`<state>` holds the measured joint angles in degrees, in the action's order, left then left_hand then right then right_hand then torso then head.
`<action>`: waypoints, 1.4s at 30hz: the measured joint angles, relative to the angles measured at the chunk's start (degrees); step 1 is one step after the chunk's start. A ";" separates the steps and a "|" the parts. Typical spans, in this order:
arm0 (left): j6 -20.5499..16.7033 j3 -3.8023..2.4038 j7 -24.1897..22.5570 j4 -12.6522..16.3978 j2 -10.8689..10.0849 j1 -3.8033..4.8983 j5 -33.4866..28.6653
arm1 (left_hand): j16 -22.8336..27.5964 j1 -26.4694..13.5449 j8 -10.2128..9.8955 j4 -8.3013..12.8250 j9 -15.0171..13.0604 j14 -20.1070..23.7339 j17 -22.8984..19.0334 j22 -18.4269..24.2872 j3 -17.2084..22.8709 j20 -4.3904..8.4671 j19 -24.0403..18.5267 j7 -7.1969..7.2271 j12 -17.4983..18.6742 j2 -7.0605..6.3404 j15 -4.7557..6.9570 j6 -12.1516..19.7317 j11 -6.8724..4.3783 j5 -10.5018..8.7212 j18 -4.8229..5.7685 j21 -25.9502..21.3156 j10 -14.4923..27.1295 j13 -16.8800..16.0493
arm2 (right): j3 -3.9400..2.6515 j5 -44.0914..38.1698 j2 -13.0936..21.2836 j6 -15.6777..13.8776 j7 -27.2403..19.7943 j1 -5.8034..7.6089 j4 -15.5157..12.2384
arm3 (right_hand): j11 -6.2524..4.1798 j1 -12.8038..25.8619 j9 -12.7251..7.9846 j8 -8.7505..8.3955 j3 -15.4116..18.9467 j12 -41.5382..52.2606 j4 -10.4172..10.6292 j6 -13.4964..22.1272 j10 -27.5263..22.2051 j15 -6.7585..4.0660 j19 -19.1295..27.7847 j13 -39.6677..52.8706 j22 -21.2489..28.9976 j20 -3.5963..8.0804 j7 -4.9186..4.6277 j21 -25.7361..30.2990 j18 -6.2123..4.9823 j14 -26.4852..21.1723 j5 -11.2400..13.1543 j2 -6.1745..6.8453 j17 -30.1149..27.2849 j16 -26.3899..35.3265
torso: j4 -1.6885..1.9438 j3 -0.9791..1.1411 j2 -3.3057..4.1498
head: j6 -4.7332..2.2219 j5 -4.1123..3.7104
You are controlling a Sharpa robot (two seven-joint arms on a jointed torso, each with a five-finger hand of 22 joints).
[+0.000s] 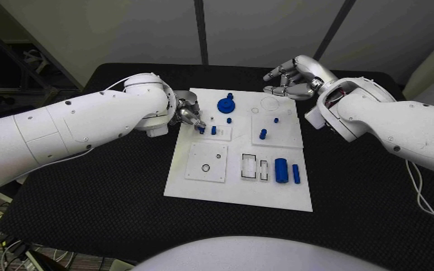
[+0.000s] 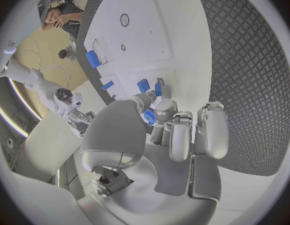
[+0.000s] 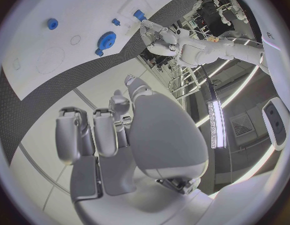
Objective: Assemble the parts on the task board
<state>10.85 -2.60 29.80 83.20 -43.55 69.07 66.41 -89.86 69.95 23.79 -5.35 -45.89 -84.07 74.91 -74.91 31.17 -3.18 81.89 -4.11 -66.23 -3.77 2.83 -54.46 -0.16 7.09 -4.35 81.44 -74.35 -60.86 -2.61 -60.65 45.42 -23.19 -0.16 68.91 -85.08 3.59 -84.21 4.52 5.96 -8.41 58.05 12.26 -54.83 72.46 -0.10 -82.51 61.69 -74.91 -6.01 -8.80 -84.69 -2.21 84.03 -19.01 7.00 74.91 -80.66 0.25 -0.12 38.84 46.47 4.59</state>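
Broadly, black table [image 1: 108, 189] beneath everything, carrying the white task board [image 1: 237, 189] at its middle, long side running from near to far. White left arm [image 1: 81, 123] reaching in from the left, ending at the board's left edge; white right arm [image 1: 389, 123] coming in from the right, ending beyond the board's far right corner. Left hand [image 1: 189, 116] lowered onto the board's left-middle area, fingertips [image 2: 159, 110] pinched together around a small blue part [image 2: 149, 116], seen plainly in the left wrist view. Right hand [image 1: 294, 78] raised off the board near its far right corner, fingers curled inward on nothing, as the right wrist view [image 3: 114, 135] confirms. On the board's far side, a blue gear-shaped part [image 1: 226, 104] standing just right of the left hand. Toward the near right, a blue cylinder [image 1: 281, 169] lying flat, with a thinner blue pin [image 1: 296, 174] just beside it on the right. Near the centre right, a small blue peg [image 1: 263, 134] upright in the board. Just beside the left fingertips, another short blue peg [image 1: 213, 130] standing on the board.
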 measured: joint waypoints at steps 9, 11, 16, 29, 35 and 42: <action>0.86 0.03 0.01 0.12 -0.32 -0.12 0.11 | 0.00 -0.16 0.37 0.15 -0.19 0.00 0.00 0.00 0.47 0.00 0.00 0.00 0.00 -0.15 0.00 0.00 0.09 -0.08 0.00 0.00 -0.09 0.00 | 0.00 0.03 -0.01 0.17 -0.04 0.00 0.17 | 0.00 0.00 0.00 0.00 -0.17 0.00 0.17 0.00 0.00 0.00 0.00 -0.10 0.00 0.00 0.00 0.22 0.00 0.00 0.04 0.00 0.00 0.00 | 0.00 0.01 0.01 | 0.12 0.09; 0.94 0.03 0.01 0.14 -0.34 -0.15 0.13 | 0.00 -0.17 0.37 0.23 -0.18 0.00 0.00 0.00 0.55 0.03 0.03 0.00 0.00 -0.16 0.00 0.00 0.09 -0.09 0.00 0.00 -0.09 0.00 | 0.00 0.04 -0.01 0.20 -0.05 0.00 0.18 | 0.00 0.00 -0.03 0.00 -0.17 0.00 0.17 0.00 0.00 0.00 0.00 -0.10 0.00 0.00 0.00 0.22 0.00 0.00 0.04 0.00 0.00 0.00 | 0.00 0.01 0.01 | 0.12 0.09; 1.05 0.02 0.02 0.17 -0.36 -0.13 0.19 | 0.00 -0.24 0.36 0.24 -0.16 0.15 0.00 0.00 0.56 0.21 0.21 0.00 0.00 -0.22 0.14 0.00 0.09 -0.09 0.00 0.00 -0.09 -0.01 | 0.00 0.04 -0.01 0.24 -0.06 0.00 0.24 | 0.00 0.00 -0.04 0.00 -0.17 0.00 0.16 0.00 0.00 0.00 0.00 -0.10 0.00 0.00 0.00 0.22 0.00 0.00 0.04 0.00 0.00 0.00 | 0.00 0.01 0.01 | 0.14 0.09; 1.12 0.00 0.09 -0.18 0.01 -0.10 0.31 | 0.00 -1.10 0.48 0.15 -0.29 0.15 0.00 0.00 1.27 0.21 0.63 0.22 -0.10 -1.07 0.14 -0.29 -0.17 0.69 0.01 0.60 -0.54 -0.47 | 0.00 0.05 -0.08 0.33 -0.09 0.00 0.27 | 0.00 0.00 -0.04 0.00 -0.16 0.00 0.16 0.00 0.00 0.00 0.00 -0.09 0.00 0.00 0.00 0.22 0.00 0.00 0.04 0.00 0.00 0.00 | 0.00 0.07 0.04 | 0.27 0.03; 1.07 0.00 0.13 -0.57 0.31 -0.10 0.36 | 0.00 -3.39 1.13 1.58 -0.64 0.11 0.00 0.00 3.17 0.51 1.76 1.38 -1.43 -3.20 0.76 -1.79 -1.02 1.56 0.01 1.45 -2.23 -1.93 | 0.00 0.06 -0.03 0.34 -0.09 0.00 0.21 | 0.00 0.00 -0.03 0.00 -0.16 0.00 0.16 0.00 0.00 0.00 0.00 -0.09 0.00 0.00 0.00 0.22 0.00 0.00 0.04 0.00 0.00 0.00 | -0.03 0.09 0.07 | 0.34 -0.16; 1.12 0.03 0.17 -1.12 0.66 -0.10 0.24 | 0.00 -8.16 1.36 3.97 -0.24 0.23 0.00 0.00 5.03 0.71 1.96 2.11 -1.44 -4.80 1.28 -3.12 -1.59 1.76 0.01 1.46 -3.03 -2.00 | 0.00 0.06 0.06 0.36 -0.09 0.00 0.16 | 0.00 0.00 -0.03 0.00 -0.16 0.00 0.16 0.00 0.00 0.00 0.00 -0.08 0.00 0.00 0.00 0.22 0.00 0.00 0.04 0.00 -0.01 0.00 | -0.03 0.07 0.05 | 0.63 -0.44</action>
<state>11.96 -2.56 29.97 82.08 -42.89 68.97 66.65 -89.86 61.79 25.15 -1.38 -46.13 -83.85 74.91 -74.91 36.20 -2.47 83.85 -2.00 -67.66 -8.57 4.12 -57.58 -1.74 8.85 -4.34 82.89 -77.38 -62.86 -2.60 -60.59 45.47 -22.83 -0.25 68.91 -84.92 3.59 -84.21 4.49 5.96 -8.57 58.05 12.42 -54.83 72.46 -0.10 -82.51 61.61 -74.90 -6.01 -8.80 -84.47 -2.21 84.03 -18.97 7.00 74.90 -80.66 0.22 -0.05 38.89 47.10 4.14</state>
